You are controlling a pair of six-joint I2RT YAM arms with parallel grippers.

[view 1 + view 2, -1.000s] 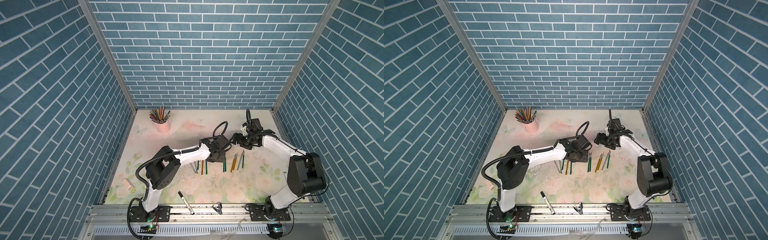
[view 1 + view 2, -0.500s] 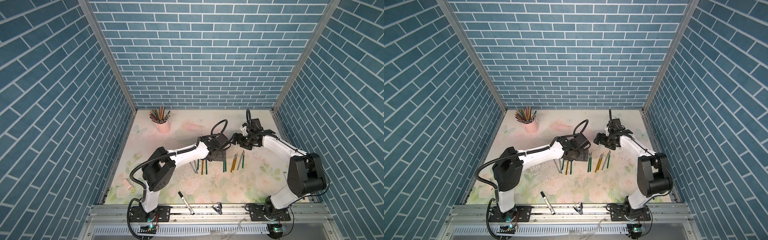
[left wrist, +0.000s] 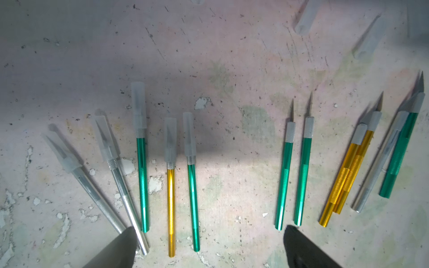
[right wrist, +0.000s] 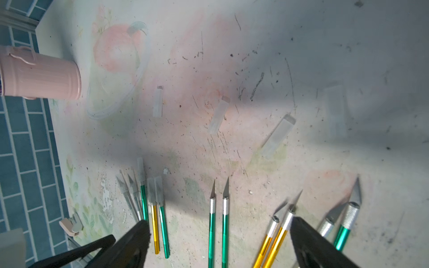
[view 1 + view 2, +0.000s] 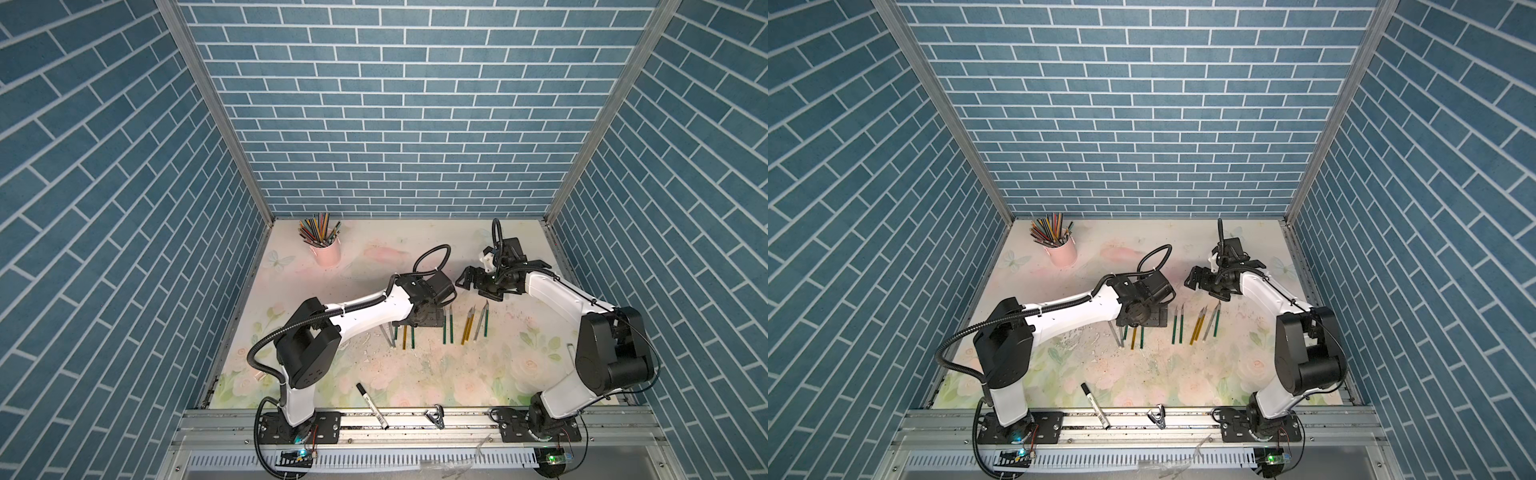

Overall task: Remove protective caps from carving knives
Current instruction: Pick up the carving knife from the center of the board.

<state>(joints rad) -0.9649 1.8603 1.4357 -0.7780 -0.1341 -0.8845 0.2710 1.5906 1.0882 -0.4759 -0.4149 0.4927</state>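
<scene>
The left gripper now has its jaws wide apart and holds nothing. A second ago they were narrower, so it has just let go. It hangs low over the five carving knives that still wear their protective caps. The right gripper has also opened further and is empty, above the six bare knives. Several loose caps lie on the table beyond the row, well apart from the blades. It seems one cycle is finished: six knives are done, five remain, and the next capped knife must be taken.
</scene>
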